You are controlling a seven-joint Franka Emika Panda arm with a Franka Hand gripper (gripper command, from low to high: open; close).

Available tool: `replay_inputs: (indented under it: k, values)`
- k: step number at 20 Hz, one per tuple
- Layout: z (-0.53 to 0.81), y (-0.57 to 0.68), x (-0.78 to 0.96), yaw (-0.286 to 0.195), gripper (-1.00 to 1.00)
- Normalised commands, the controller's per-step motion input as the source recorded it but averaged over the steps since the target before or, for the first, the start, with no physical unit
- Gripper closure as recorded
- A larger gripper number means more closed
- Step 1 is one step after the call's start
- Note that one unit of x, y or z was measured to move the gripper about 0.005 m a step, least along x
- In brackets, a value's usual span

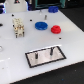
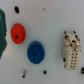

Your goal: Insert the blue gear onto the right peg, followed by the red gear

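Observation:
In the exterior view the blue gear (image 1: pixel 40 26) lies flat on the white table, with the smaller red gear (image 1: pixel 56 29) to its right. Nearer the camera lies the grey, black-rimmed plate (image 1: pixel 45 60) with two dark pins; the right peg (image 1: pixel 51 51) stands bare. The wrist view looks down from high above on the red gear (image 2: pixel 18 33) and the blue gear (image 2: pixel 35 51), which lie apart. A gripper finger shows in the wrist view.
A beige blocky part (image 1: pixel 18 27) stands to the exterior view's left of the blue gear and also shows in the wrist view (image 2: pixel 71 50). A small dark item (image 1: pixel 46 16) lies behind the gears. The dark green gripper finger fills one edge of the wrist view.

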Motion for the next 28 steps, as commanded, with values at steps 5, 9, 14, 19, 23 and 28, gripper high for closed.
replay_inputs:
  k: [5,9,14,19,23,28]
  values:
    - [-0.19,0.49,-0.56,0.0,-1.0]
    - [-0.15,0.52,-0.57,0.0,-1.0]
    - [-0.3,0.44,-0.55,0.0,-1.0]
    - [-0.39,0.4,-0.52,0.0,-1.0]
    - [-0.5,0.29,-0.44,0.0,-1.0]
    - [-0.52,0.25,-0.41,0.0,-1.0]
